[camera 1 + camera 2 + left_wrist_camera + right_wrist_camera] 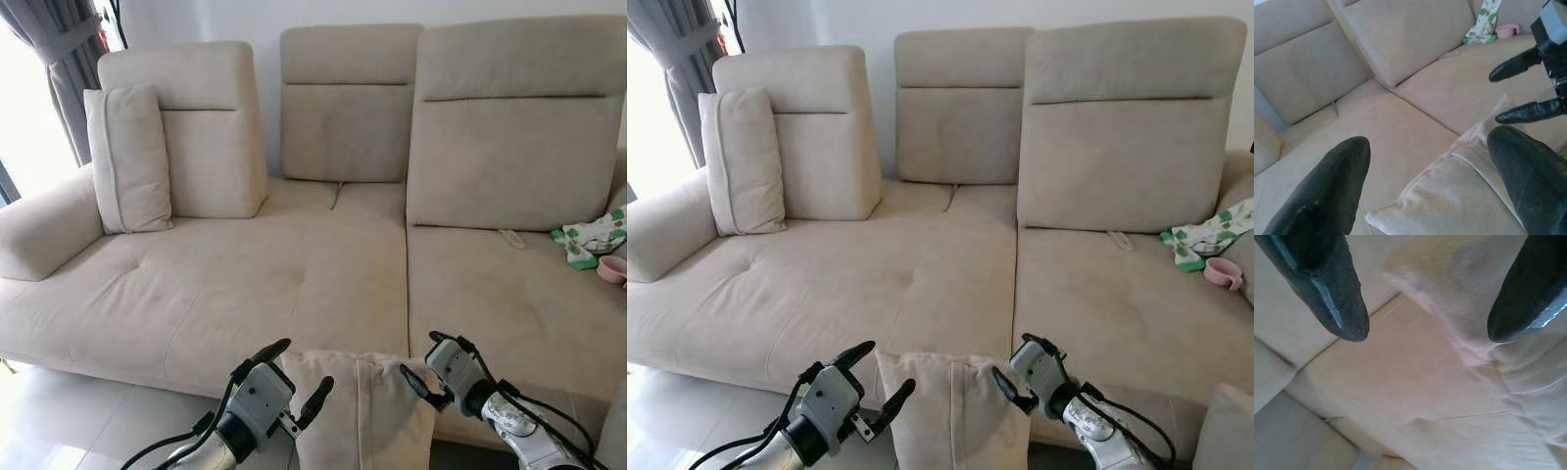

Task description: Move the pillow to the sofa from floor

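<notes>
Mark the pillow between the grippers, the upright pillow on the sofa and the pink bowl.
Pillow between the grippers (pixel 362 406), left eye view, front face below its top edge.
Upright pillow on the sofa (pixel 130 157), left eye view, middle of its front face.
Pink bowl (pixel 1222 272), right eye view, its rim.

Open sofa seat (pixel 245 284) ahead; cloth (pixel 591 238) far right.

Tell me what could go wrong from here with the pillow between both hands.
1. Both hands look open, the left hand and right hand flanking the pillow rather than clamping it. It may sag or slip back toward the floor.
2. The pillow sits at the sofa front edge; set down too early, it could tip off.
3. A far-right throw could hit the pink cup and cloth.
</notes>
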Controlling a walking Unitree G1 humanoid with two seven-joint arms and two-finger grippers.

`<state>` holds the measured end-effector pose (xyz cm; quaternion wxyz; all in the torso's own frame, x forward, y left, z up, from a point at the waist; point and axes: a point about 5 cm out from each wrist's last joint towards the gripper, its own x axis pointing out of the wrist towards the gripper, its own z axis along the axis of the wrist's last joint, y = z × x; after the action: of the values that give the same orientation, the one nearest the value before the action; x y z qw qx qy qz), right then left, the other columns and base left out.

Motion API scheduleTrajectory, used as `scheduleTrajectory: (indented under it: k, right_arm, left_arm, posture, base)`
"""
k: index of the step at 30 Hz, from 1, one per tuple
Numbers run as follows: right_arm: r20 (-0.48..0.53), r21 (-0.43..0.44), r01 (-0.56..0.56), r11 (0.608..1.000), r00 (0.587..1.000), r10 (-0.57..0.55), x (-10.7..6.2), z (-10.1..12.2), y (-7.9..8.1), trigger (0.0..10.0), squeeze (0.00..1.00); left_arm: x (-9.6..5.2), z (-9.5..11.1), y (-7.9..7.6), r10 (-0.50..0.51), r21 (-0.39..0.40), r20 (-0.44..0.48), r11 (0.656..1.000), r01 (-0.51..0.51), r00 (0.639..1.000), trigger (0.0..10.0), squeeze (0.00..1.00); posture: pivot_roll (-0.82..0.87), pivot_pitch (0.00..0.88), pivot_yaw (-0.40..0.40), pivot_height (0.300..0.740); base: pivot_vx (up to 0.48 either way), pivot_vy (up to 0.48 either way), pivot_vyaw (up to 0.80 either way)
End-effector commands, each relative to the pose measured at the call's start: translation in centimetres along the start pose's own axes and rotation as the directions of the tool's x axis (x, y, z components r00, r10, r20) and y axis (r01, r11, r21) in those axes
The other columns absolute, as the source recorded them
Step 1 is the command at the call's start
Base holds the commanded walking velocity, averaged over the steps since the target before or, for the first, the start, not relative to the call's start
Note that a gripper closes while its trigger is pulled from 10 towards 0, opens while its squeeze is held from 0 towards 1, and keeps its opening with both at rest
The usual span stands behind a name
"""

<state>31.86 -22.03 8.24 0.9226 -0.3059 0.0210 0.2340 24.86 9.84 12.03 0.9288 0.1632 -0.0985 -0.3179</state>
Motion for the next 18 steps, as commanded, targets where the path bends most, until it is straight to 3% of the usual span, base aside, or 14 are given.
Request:
scheduleTrajectory:
  k: [1, 7, 11, 18]
  right_arm:
    - [-0.001, 0.010, 0.027, 1.000, 1.000, -0.027, 0.0, -0.4, 0.6, 10.0, 0.00]
    - [-0.003, -0.006, 0.082, 0.997, 0.997, -0.082, 0.1, -0.3, 0.1, 10.0, 0.00]
    - [-0.060, 0.059, 0.137, 0.989, 0.989, -0.133, -0.5, -1.2, -0.8, 10.0, 0.00]
    - [-0.085, 0.088, 0.120, 0.989, 0.990, -0.113, -0.5, -1.7, -0.6, 10.0, 0.00]
  left_arm:
    - [-0.8, -0.1, 0.2, -0.007, 0.031, -0.041, 0.999, 0.009, 0.999, 10.0, 0.00]
    - [-1.3, 0.2, 0.1, -0.005, 0.032, -0.054, 0.999, 0.007, 0.999, 10.0, 0.00]
    - [-1.4, 0.4, -0.3, -0.025, 0.033, -0.060, 0.999, 0.027, 0.998, 10.0, 0.00]
    - [-1.4, 0.5, -0.1, -0.015, 0.035, -0.071, 0.999, 0.018, 0.997, 10.0, 0.00]
  posture:
    - [0.39, 0.113, 0.124, 0.551]
    - [0.40, 0.127, 0.135, 0.551]
    - [0.41, 0.134, 0.129, 0.551]
    - [0.40, 0.132, 0.121, 0.551]
  base:
    - [0.000, 0.000, 0.00]
    - [0.000, 0.000, 0.00]
    - [0.000, 0.000, 0.00]
    - [0.000, 0.000, 0.00]
